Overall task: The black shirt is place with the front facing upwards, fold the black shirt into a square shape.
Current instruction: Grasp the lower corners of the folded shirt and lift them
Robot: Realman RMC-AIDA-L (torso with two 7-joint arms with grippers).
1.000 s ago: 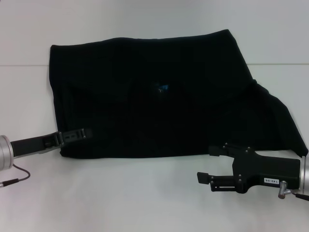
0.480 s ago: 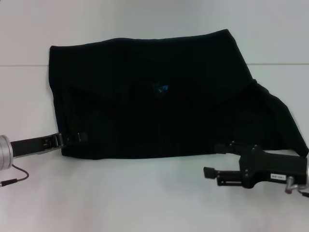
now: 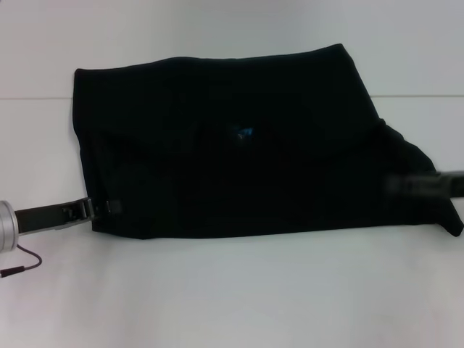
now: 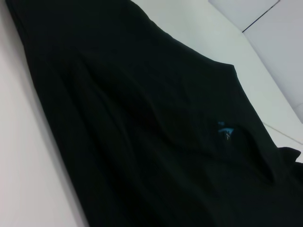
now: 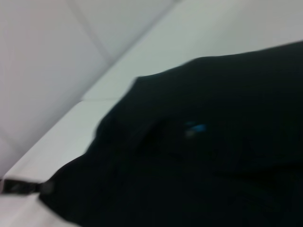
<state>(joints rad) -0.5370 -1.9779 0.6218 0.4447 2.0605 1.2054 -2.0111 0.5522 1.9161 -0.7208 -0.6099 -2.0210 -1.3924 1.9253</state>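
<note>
Left gripper [image 3: 109, 207] at black shirt [image 3: 239, 152] edge, grip unclear; right gripper [image 3: 406, 184] blurred

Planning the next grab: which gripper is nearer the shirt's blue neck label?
Left, narrowly. The left gripper sits at the black shirt's near-left corner; the right gripper blurs over its right sleeve. Blue neck label lies between.

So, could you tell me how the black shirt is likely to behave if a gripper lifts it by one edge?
Probably floppy: the black shirt lies flat with soft creases and a drooping corner, so a lifted edge should sag and drag the rest along. It looks light and thin, likely to bunch rather than slide whole when pushed. The left gripper sits at its near edge.
</note>
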